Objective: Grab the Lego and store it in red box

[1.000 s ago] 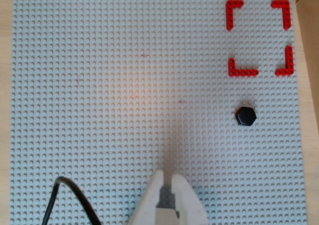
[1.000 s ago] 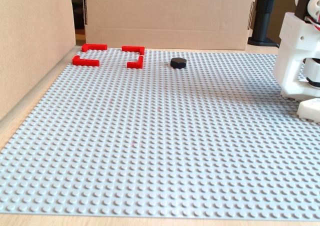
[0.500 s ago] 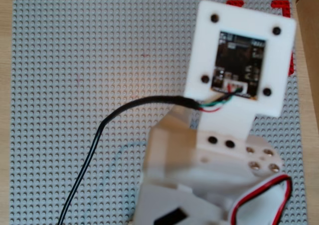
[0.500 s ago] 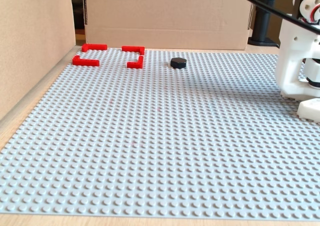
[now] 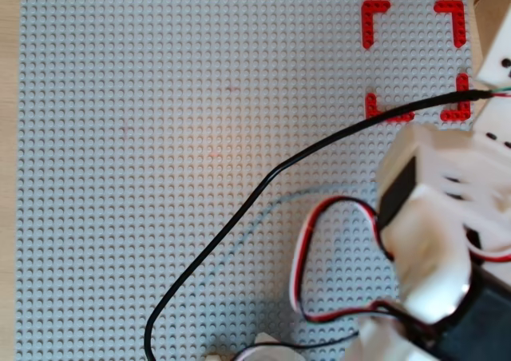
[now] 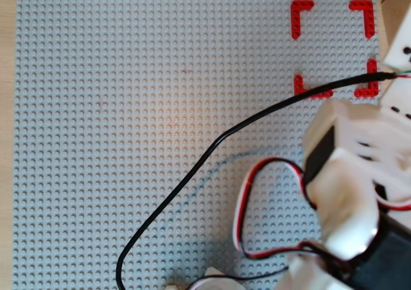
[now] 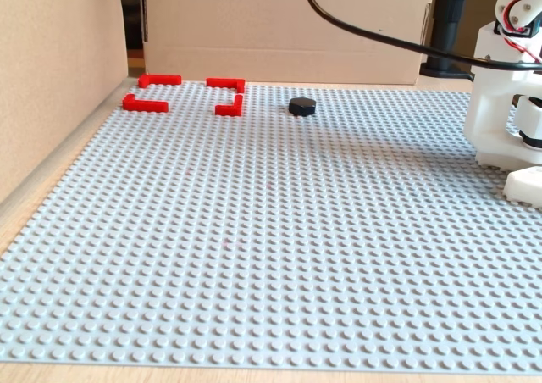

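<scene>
In the fixed view the Lego, a small black piece, lies on the grey studded baseplate just right of the red box, which is four red corner pieces at the far left. Both overhead views show the red box at the top right, with nothing inside its outline. The Lego is hidden in both overhead views, where the white arm fills the lower right. No fingers show in any view.
Cardboard walls close off the back and left of the plate in the fixed view. The arm's white base stands at the right edge. A black cable hangs across the plate, and a red and white wire loop hangs beside the arm.
The black cable has swept leftward across the top of the fixed view, and the arm's upper part has shifted at the right edge. The Lego and red box have not moved.
</scene>
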Available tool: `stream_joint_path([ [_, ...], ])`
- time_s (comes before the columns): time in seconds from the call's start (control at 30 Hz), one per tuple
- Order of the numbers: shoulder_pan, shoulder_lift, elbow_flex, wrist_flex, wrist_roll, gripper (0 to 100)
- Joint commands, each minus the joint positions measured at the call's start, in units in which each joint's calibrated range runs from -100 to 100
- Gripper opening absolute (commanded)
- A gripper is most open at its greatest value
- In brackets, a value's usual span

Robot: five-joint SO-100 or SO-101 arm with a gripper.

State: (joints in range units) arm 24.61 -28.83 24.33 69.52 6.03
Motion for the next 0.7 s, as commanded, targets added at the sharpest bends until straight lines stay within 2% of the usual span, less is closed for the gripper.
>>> stream_joint_path([
  [0.0,1.0,1.3,3.4,-4.3,-0.1,4],
  [0.1,1.0,1.9,7.5,-7.1,-0.1,5],
  [0.3,1.0,1.5,15.9,-13.2,0.3,14],
  [0.5,0.5,2.0,22.9,-18.5,0.3,15],
  [0.67,0.5,2.0,30.2,-27.0,0.3,15],
])
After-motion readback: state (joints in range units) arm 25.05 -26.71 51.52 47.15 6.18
